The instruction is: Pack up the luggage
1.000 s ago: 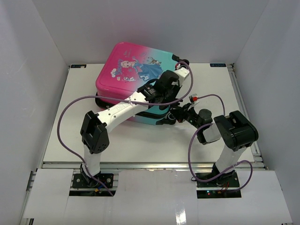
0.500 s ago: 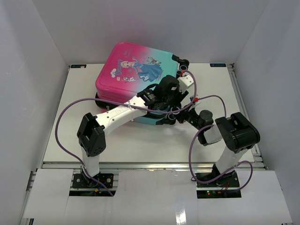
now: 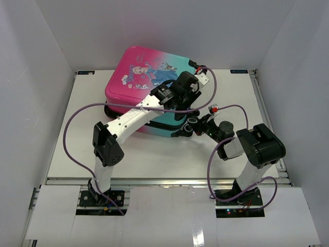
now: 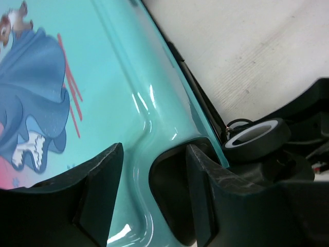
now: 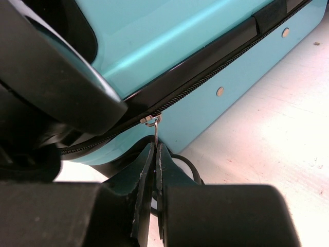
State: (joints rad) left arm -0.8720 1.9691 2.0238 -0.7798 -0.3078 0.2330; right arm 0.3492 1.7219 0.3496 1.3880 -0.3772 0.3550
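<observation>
Right gripper (image 5: 153, 148) pinches the thin metal zipper pull (image 5: 155, 129) — probably the surest hold on the stiff, slick pink-to-teal hard-shell suitcase (image 3: 128, 67); left gripper (image 4: 154, 157) open.

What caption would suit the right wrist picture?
Right fingers pinch the zipper pull on the teal luggage seam.

The left arm (image 3: 131, 117) hides the near teal corner of the luggage (image 3: 134, 59). Its zipper pull (image 5: 155, 133) vanishes below into the right gripper (image 5: 152, 147).
</observation>
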